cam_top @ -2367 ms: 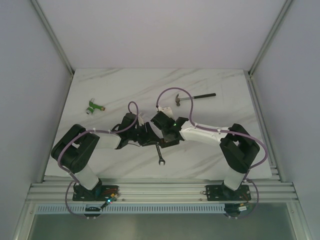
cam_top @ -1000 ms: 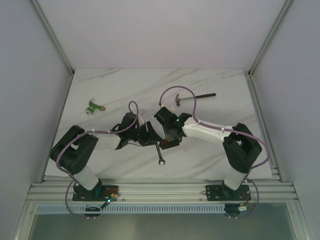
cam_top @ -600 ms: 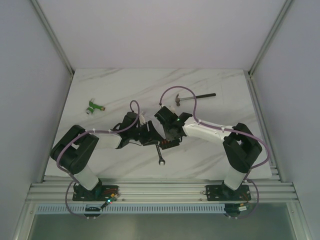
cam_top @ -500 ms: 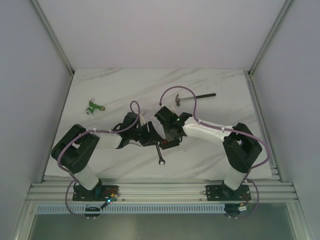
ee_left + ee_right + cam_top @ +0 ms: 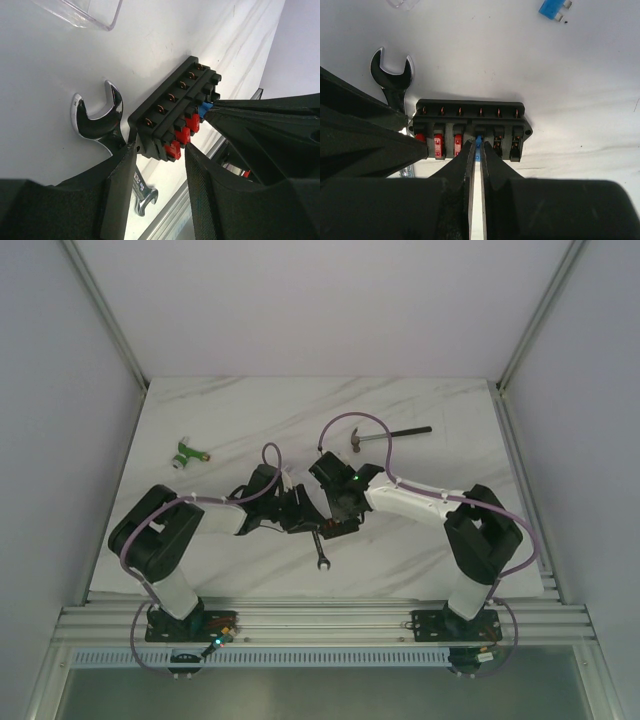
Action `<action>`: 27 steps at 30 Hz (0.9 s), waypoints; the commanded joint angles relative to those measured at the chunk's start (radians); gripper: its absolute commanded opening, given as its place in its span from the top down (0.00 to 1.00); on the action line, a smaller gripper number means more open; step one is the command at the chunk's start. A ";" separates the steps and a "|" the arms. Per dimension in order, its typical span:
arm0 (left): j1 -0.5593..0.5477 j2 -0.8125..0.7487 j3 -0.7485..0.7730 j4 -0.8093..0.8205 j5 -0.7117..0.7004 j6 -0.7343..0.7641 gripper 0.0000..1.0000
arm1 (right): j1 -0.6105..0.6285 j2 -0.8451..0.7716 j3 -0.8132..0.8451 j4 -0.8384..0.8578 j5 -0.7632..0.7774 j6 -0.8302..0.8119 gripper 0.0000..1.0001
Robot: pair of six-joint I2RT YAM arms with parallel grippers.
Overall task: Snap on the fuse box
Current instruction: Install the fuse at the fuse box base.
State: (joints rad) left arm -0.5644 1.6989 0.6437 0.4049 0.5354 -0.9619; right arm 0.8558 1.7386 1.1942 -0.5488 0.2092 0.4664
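The black fuse box (image 5: 470, 117) lies on the white table with three red fuses in its left slots. My right gripper (image 5: 479, 146) is shut on a small blue fuse (image 5: 478, 142), whose tip sits at the fourth slot. My left gripper (image 5: 160, 150) is part open at the box's end (image 5: 172, 117) beside the red fuses. The clear cover (image 5: 85, 12) lies apart on the table, beyond the box. In the top view both grippers meet mid-table, left gripper (image 5: 303, 520) and right gripper (image 5: 336, 523), and hide most of the box.
A silver wrench (image 5: 320, 548) lies right beside the box, its open end (image 5: 95, 117) by my left finger. A loose blue fuse (image 5: 552, 9) lies farther off. A hammer (image 5: 385, 435) is at the back right and a green-and-white connector (image 5: 187, 452) at the left.
The right gripper shifted slightly at the fuse box with the blue fuse and has closed a little tighter. The left arm's elbow shifted slightly right; the box has not moved.
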 commanded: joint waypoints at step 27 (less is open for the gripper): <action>-0.005 0.061 0.021 -0.136 -0.053 0.009 0.56 | -0.035 0.107 -0.080 -0.107 -0.030 -0.081 1.00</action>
State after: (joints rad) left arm -0.5652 1.7206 0.6693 0.3725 0.5385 -0.9741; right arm 0.8326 1.7477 1.1965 -0.5533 0.1757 0.4179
